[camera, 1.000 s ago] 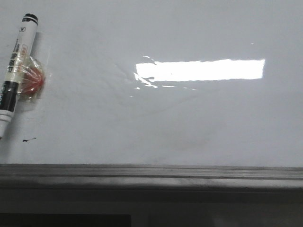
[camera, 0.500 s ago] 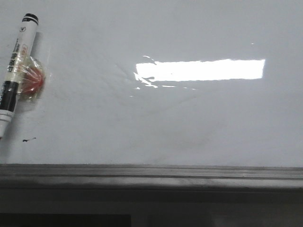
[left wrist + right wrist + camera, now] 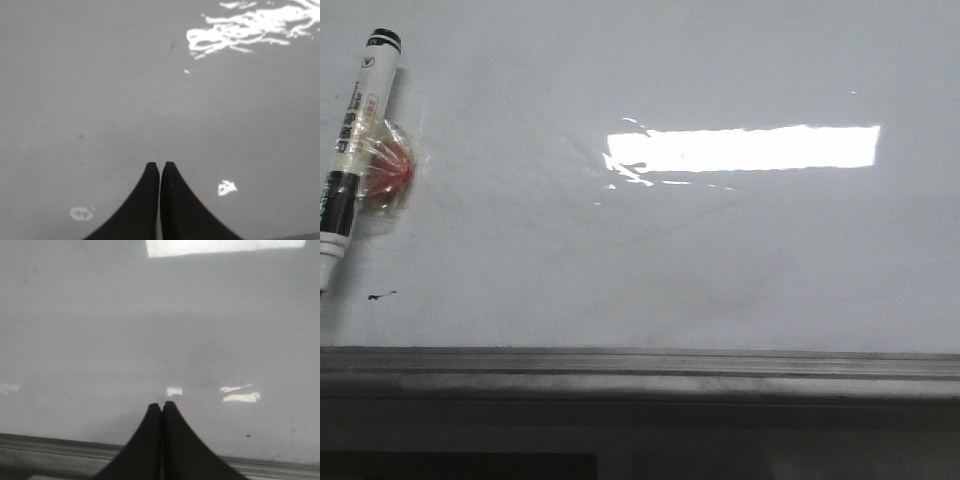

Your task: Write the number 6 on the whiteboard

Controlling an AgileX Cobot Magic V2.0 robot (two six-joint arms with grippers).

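Observation:
The whiteboard [image 3: 650, 260] fills the front view, glossy white-grey with a bright rectangular reflection and a grey ledge [image 3: 640, 365] along its lower edge. No number 6 shows on it in any view. A black-capped white marker [image 3: 350, 150] rests at the far left against a red round piece [image 3: 388, 175] wrapped in clear tape. A tiny black smudge [image 3: 382, 295] lies below it. Neither gripper shows in the front view. My left gripper [image 3: 160, 165] is shut and empty over a grey surface. My right gripper [image 3: 161, 405] is shut and empty over the whiteboard [image 3: 160, 330] near its ledge [image 3: 60, 450].
A thin dark scratch mark [image 3: 170, 50] and glare patches [image 3: 245, 30] show on the surface in the left wrist view. A dark area [image 3: 460, 465] lies below the ledge in the front view.

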